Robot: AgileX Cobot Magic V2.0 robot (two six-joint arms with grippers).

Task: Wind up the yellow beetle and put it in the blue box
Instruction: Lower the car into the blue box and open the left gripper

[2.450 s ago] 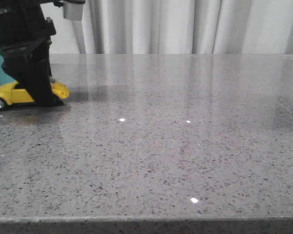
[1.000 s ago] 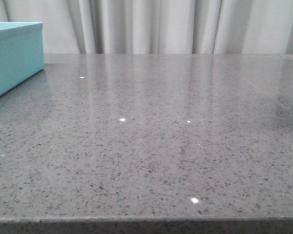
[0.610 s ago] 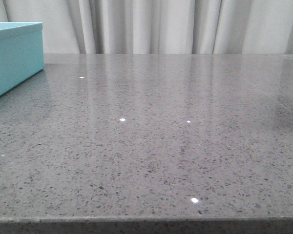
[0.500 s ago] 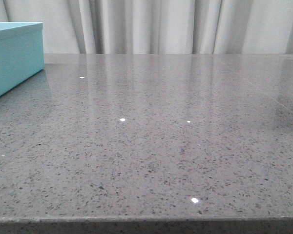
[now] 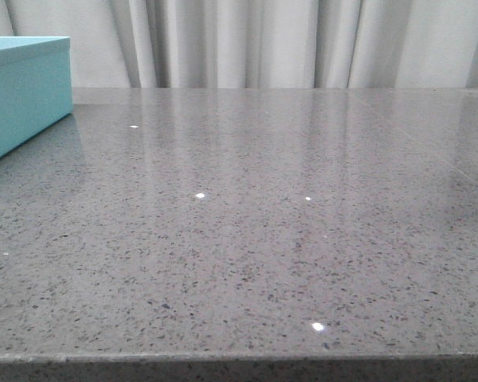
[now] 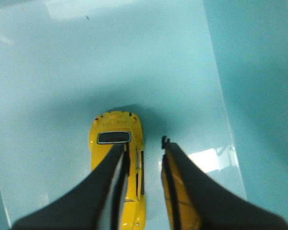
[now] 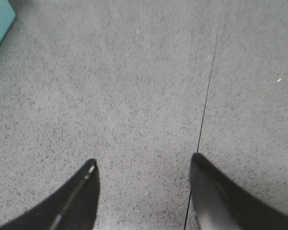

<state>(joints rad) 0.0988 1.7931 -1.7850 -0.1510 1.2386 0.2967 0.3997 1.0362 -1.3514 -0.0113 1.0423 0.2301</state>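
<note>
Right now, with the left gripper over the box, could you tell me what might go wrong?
The yellow beetle rests on the blue box floor below the empty left gripper; bumped there, it may tip. If wound, it could run into a wall. The front view shows only the box's corner, so the placement can't be cross-checked.

The yellow beetle (image 6: 119, 167) is showing in the left wrist view as a small glossy yellow toy car with a rounded body and a dark window outlined in a pale rim. It is sitting upright, seen from directly above, over a smooth turquoise surface and casting a soft shadow toward twelve o'clock. Its lower length is being hidden behind dark fingers.

The blue box (image 5: 20, 91) is standing at the nine o'clock edge of the front view, light turquoise, matte and flat-sided, only partly showing in frame.
</note>
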